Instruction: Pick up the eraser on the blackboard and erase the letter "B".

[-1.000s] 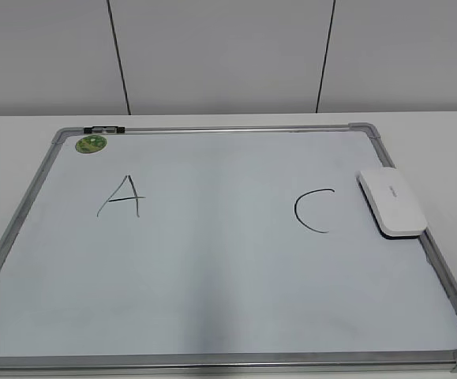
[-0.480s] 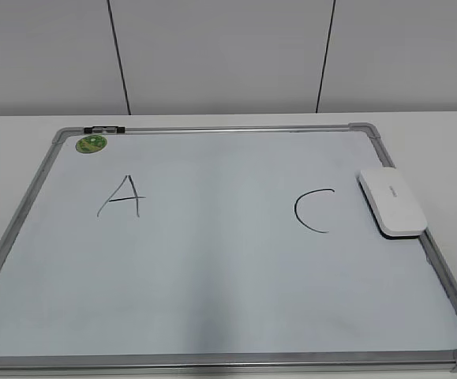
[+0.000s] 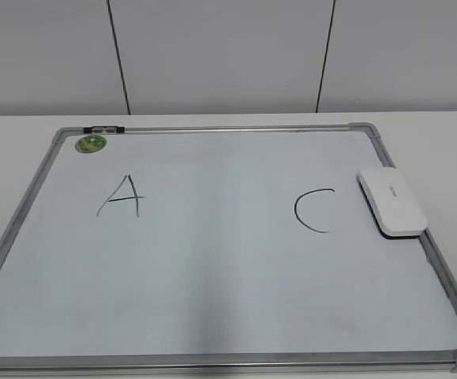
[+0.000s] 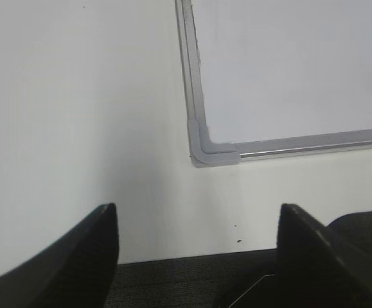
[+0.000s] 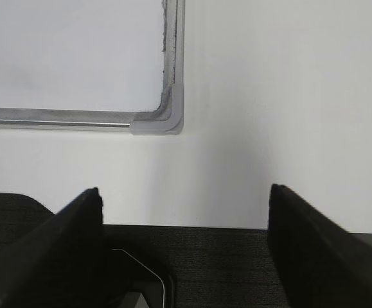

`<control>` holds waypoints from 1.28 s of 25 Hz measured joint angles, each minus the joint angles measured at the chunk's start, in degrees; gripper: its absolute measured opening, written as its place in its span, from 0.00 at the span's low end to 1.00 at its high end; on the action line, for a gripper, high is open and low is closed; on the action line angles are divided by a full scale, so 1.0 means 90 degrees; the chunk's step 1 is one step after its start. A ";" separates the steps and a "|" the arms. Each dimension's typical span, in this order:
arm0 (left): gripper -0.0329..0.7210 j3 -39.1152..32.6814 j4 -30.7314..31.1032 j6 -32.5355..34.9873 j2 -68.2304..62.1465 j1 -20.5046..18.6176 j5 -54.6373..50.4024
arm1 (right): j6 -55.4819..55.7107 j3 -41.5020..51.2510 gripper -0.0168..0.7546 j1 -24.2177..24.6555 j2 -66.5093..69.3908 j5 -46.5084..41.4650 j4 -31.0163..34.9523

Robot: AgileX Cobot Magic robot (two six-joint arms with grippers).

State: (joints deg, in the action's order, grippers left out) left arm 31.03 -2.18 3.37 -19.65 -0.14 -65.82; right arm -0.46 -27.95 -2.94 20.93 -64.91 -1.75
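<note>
The blackboard (image 3: 212,260) is a white dry-erase board with a grey frame, lying flat on the table. The white eraser (image 3: 392,200) lies at its right edge, next to a hand-drawn "C" (image 3: 313,211). A hand-drawn "A" (image 3: 121,197) is at the left. No letter "B" shows between them. My left gripper (image 4: 195,218) is open and empty near the board's front left corner (image 4: 205,151). My right gripper (image 5: 184,199) is open and empty near the front right corner (image 5: 166,119). Neither gripper shows in the exterior view.
A round green sticker (image 3: 91,144) sits at the board's back left corner. A white table (image 3: 441,142) surrounds the board, with a wall behind. A dark surface (image 4: 192,282) lies below the table's front edge under both grippers.
</note>
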 joint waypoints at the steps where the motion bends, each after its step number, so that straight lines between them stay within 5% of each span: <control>1: 0.80 0.0000 0.0000 0.0000 0.0000 0.0000 0.0000 | 0.0000 0.0000 0.79 0.0000 -0.0013 0.0015 0.0000; 17: 0.80 0.0000 0.0004 0.0000 0.2122 0.0000 -0.0052 | 0.0000 0.0000 0.79 0.0000 -0.2395 -0.0029 0.0000; 32: 0.78 0.0000 0.0015 0.0000 0.2122 0.0000 -0.0089 | 0.0013 0.0000 0.79 0.0000 -0.2434 -0.0029 0.0000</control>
State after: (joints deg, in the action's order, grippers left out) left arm 31.03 -2.05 3.37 -0.55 -0.14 -66.62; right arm -0.35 -27.95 -2.94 -0.98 -65.18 -1.75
